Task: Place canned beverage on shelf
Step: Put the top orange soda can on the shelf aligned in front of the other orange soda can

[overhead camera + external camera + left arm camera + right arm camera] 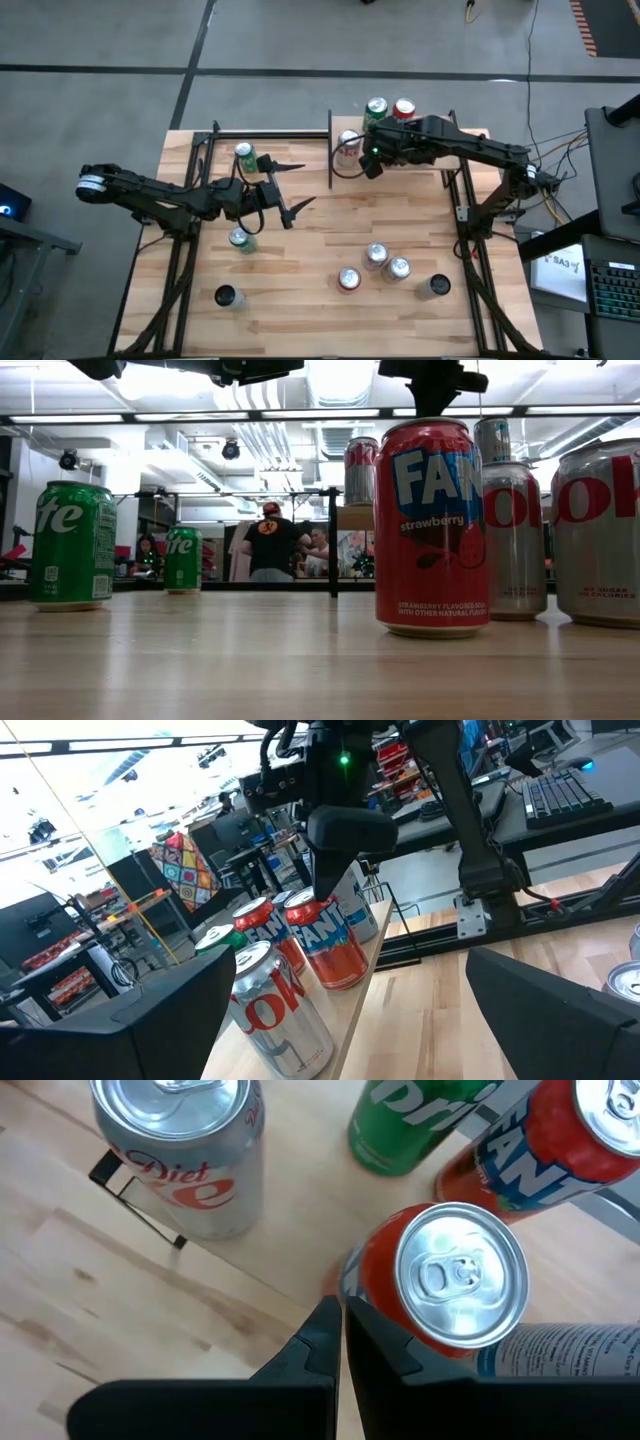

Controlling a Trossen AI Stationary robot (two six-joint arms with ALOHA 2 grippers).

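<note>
Right gripper point(340, 1330) fingers together, empty, above cans point(455, 1275) on shelf point(290, 1230); left gripper point(290, 190) fingers apart, empty, mid-table.

My right gripper point(340, 1335) hangs with its two dark fingers pressed together above pale wooden boards point(90, 1295); just beside my fingertips stands a red can with a silver top and pull tab point(440, 1280); a silver Diet can point(185, 1155), a green can point(420, 1120) and a red-orange can point(545, 1150) stand upright nearby.
</note>
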